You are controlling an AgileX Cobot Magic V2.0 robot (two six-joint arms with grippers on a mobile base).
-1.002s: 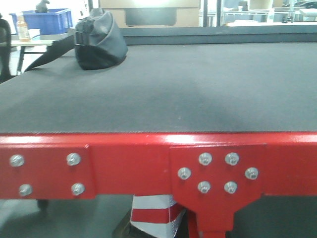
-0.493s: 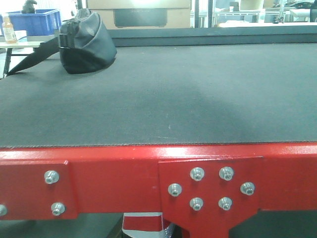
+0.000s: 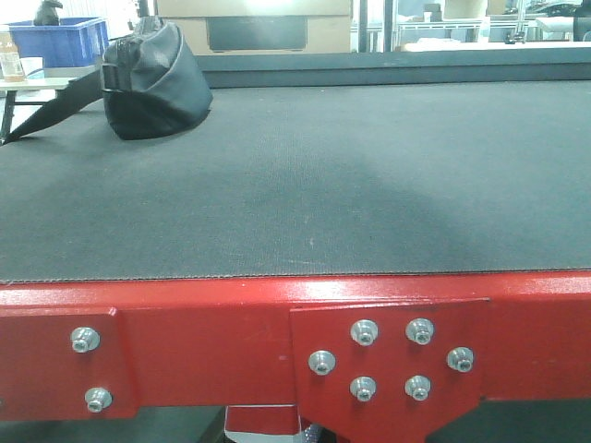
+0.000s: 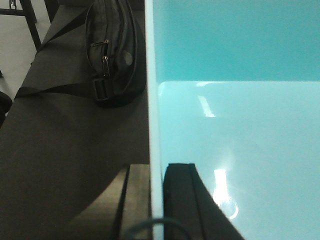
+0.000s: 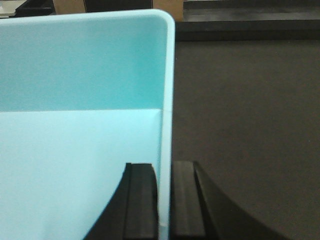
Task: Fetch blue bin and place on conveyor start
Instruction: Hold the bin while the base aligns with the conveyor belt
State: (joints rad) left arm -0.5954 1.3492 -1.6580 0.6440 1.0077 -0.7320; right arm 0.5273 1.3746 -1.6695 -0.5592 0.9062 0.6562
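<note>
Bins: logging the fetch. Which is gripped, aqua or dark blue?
The aqua bin: left gripper and right gripper pinch its walls. The dark blue crate sits in the background, off the belt.

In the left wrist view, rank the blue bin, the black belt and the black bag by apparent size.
1. blue bin, enlarged by nearness to the camera.
2. black belt.
3. black bag, clearly smallest.

Red-framed black conveyor belt bears a strapped black bag at far left
</note>
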